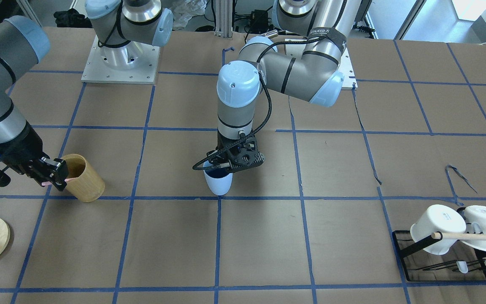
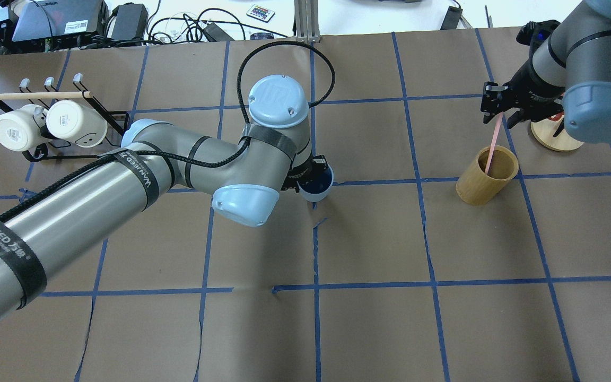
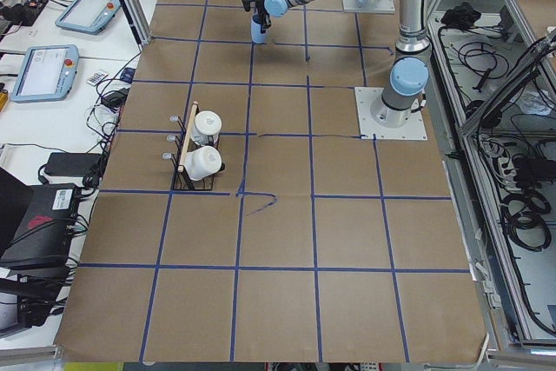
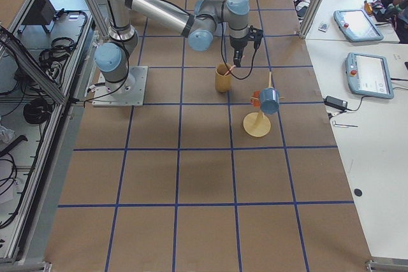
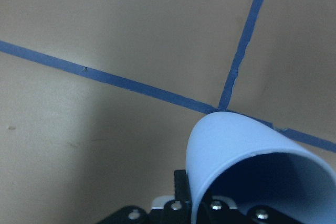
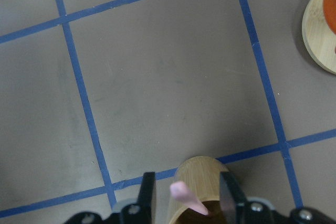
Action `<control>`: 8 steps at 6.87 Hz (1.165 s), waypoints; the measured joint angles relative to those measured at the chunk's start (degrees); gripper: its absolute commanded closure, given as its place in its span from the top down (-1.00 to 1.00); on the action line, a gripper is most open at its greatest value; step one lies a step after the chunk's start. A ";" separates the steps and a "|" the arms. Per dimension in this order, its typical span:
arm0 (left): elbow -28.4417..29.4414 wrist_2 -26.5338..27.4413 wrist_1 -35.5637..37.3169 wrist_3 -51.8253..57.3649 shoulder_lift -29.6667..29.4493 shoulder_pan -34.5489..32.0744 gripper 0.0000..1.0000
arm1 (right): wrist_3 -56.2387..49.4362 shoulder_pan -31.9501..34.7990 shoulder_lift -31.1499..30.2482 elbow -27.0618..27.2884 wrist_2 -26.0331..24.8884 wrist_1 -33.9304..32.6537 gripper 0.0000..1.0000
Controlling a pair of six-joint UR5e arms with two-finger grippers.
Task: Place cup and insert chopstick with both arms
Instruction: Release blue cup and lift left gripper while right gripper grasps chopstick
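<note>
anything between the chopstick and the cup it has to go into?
The chopstick stands inside the bamboo holder, so that wall blocks it until it is lifted out. Nothing visible stands between holder and cup. The left gripper sits at the cup's rim, partly over its mouth.

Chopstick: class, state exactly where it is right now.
Overhead view, right side: the chopstick leans in the bamboo cylinder, its top between the right gripper's open fingers, near the round wooden stand.
</note>
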 measured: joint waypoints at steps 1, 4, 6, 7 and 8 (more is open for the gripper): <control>-0.24 -0.04 0.00 0.13 -0.35 -0.01 -0.61 | 0.01 0.00 0.01 -0.03 -0.02 -0.03 -0.35; -0.16 -0.03 0.23 0.07 0.04 -0.28 1.00 | 0.02 0.00 0.02 -0.12 0.14 -0.14 -0.59; 1.06 0.33 -0.18 2.00 3.50 0.85 1.00 | -0.04 0.00 -0.10 -0.24 0.20 -0.09 -1.00; 2.28 0.41 -1.71 6.58 5.58 3.46 1.00 | -0.06 0.00 -0.32 -0.28 0.31 -0.06 -1.00; 3.73 0.24 -4.41 13.12 7.96 7.71 1.00 | -0.07 0.00 -0.72 -0.31 0.45 -0.02 -1.00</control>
